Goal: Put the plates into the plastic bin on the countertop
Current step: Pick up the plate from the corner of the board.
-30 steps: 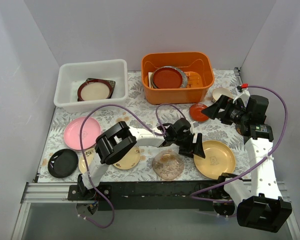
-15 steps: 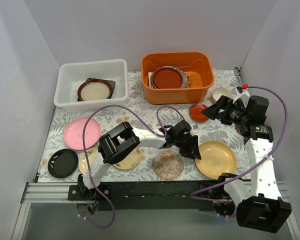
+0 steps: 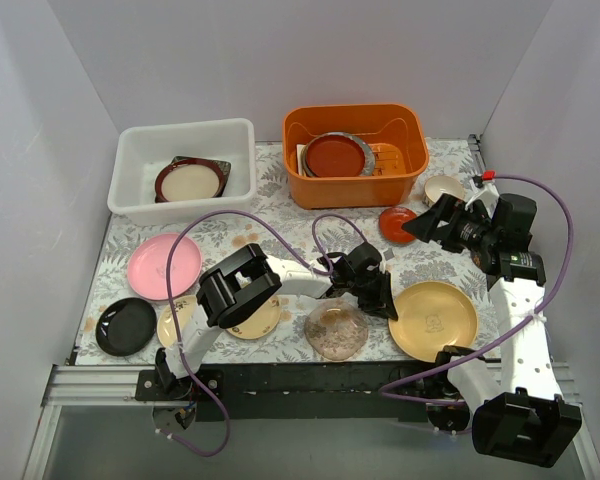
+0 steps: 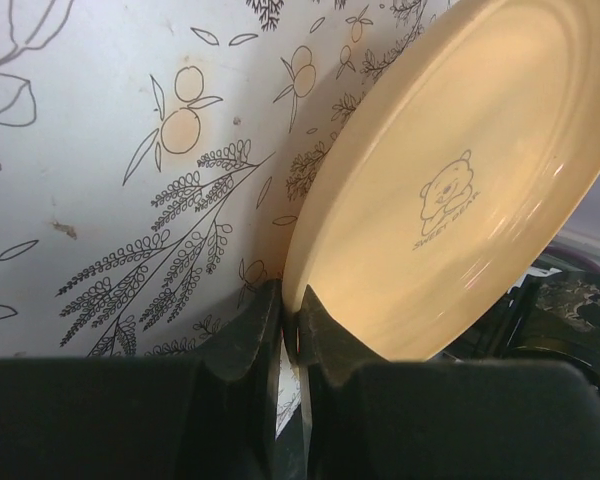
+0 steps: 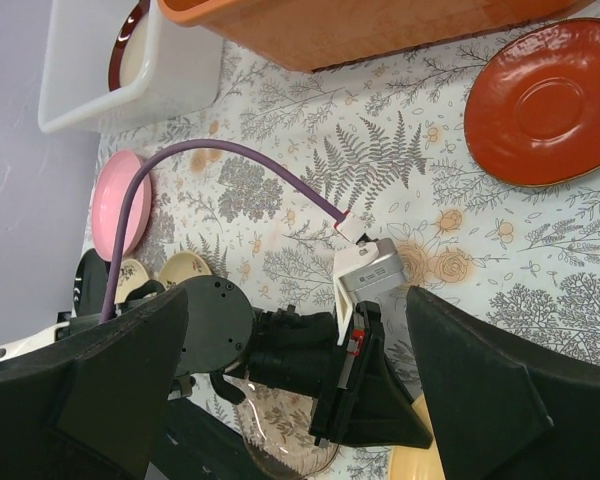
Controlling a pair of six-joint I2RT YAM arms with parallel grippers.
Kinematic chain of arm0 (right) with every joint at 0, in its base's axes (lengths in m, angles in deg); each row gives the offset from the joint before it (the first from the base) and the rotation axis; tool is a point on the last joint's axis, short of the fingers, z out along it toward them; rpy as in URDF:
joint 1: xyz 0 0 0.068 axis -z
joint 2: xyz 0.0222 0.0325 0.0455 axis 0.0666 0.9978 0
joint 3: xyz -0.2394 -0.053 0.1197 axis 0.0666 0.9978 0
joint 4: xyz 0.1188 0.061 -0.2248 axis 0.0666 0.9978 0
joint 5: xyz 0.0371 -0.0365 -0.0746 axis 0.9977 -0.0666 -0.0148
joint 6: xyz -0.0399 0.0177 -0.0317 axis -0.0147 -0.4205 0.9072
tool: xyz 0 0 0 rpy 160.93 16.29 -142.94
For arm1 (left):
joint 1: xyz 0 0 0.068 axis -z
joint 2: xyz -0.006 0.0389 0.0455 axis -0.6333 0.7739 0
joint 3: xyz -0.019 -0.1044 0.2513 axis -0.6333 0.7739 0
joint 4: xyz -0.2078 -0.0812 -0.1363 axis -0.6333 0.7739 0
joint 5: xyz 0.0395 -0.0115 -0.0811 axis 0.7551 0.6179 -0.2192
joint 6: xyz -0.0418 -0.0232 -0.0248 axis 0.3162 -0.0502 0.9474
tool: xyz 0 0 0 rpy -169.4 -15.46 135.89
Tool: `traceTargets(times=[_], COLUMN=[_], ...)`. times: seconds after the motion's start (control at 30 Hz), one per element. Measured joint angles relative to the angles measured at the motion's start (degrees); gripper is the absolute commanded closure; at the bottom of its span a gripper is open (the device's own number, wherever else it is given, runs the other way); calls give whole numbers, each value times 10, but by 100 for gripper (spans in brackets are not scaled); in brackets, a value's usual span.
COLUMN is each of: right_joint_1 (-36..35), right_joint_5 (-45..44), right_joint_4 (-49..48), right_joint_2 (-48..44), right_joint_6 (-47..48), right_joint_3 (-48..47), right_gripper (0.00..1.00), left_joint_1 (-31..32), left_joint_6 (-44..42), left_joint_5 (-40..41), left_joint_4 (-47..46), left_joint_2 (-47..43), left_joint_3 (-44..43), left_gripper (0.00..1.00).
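My left gripper [image 3: 385, 300] [image 4: 292, 300] is shut on the left rim of a large gold plate [image 3: 435, 320] [image 4: 450, 190] with a small bear print, which tilts up off the countertop [image 3: 280, 225]. The right gripper [image 3: 420, 225] [image 5: 295, 300] hovers open and holding nothing above the small red plate [image 3: 396, 224] [image 5: 545, 105]. The white plastic bin [image 3: 140, 150] at the back left holds a dark-rimmed round plate [image 3: 192, 180] on a black square one. A pink plate [image 3: 164, 266], a black plate [image 3: 125, 326], two cream plates [image 3: 255, 318] and a clear glass plate [image 3: 337, 331] lie on the counter.
An orange tub [image 3: 355, 185] with a red plate and other dishes stands at the back middle. A small cream bowl [image 3: 443, 188] sits by the right wall. The left arm's purple cable [image 3: 240, 220] loops over the counter's middle.
The left gripper's jaws have closed onto the gold plate's rim. The plate has shifted slightly right. The right arm has hardly moved.
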Motion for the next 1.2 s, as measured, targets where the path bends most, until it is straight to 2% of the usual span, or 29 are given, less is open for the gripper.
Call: traceTargets(times=[0.47, 0.93, 1.2], right_joint_1=[0, 4, 8], right_joint_5=[0, 1, 3], right_joint_4=[-1, -1, -1], right_joint_2=[-2, -9, -12], right_joint_6=[0, -1, -1], right_joint_3=[2, 6, 6], right_gripper=[3, 2, 2], left_joint_1=[0, -11, -34], left_joint_6=[4, -34, -45], left_joint_5=[8, 48, 64], left_joint_4=[4, 91, 119], left_joint_2=[-1, -23, -76], left_joint_3=[0, -18, -14], left_gripper=[100, 100, 100])
